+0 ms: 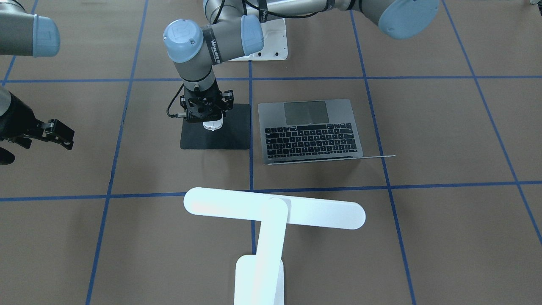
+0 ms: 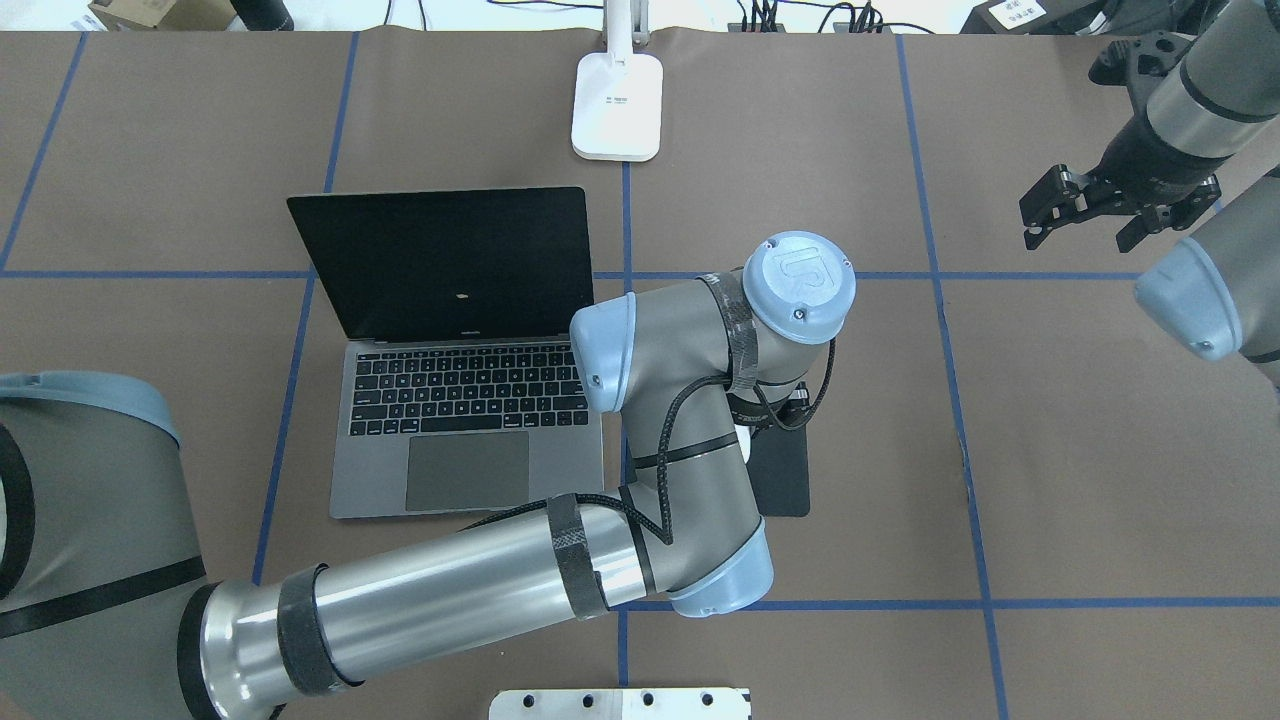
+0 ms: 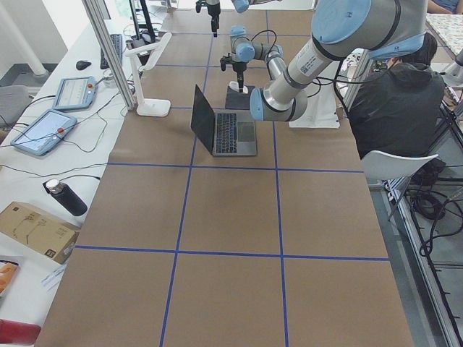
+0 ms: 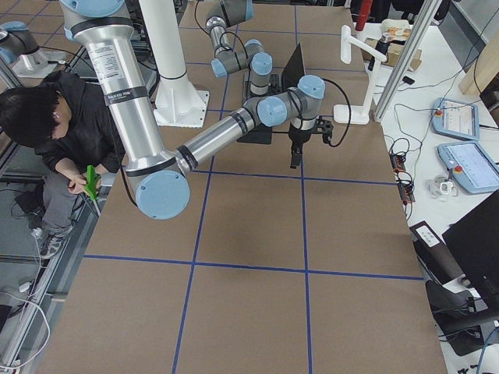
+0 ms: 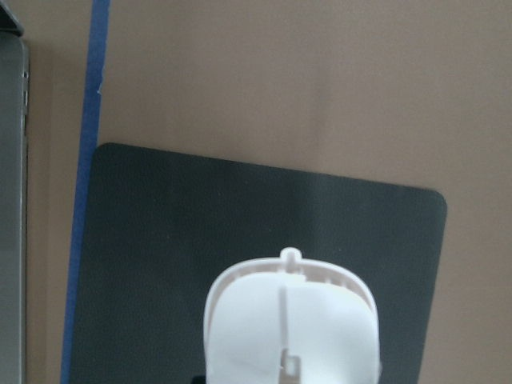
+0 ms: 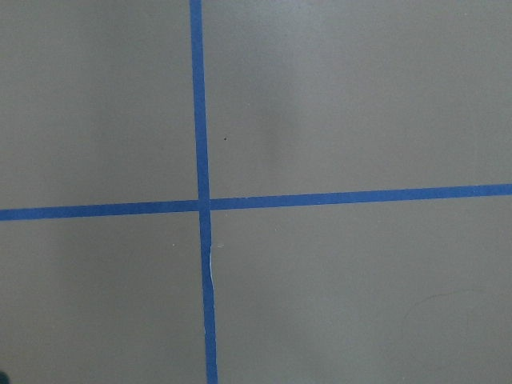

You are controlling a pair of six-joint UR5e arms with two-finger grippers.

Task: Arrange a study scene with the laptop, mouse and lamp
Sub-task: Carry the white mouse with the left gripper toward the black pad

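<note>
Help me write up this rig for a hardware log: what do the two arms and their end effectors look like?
Both the left arm and right arm are silver-grey tubes with light-blue joint caps; one cap bears a UR logo. Black straps bind a black cable along the left arm. The left end effector and right end effector are black.

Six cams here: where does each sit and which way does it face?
Front-facing: across table, facing robot; left gripper holding mouse, right gripper.
Overhead: behind robot, looking forward-down; left arm beside laptop.
Exterior left: table end; left arm toward far end.
Exterior right: opposite end; right arm near.
Left wrist: straight down on mouse, black mat; no fingers.
Right wrist: down on blue tape cross; no gripper.
Shared: front and overhead both show lamp.
</note>
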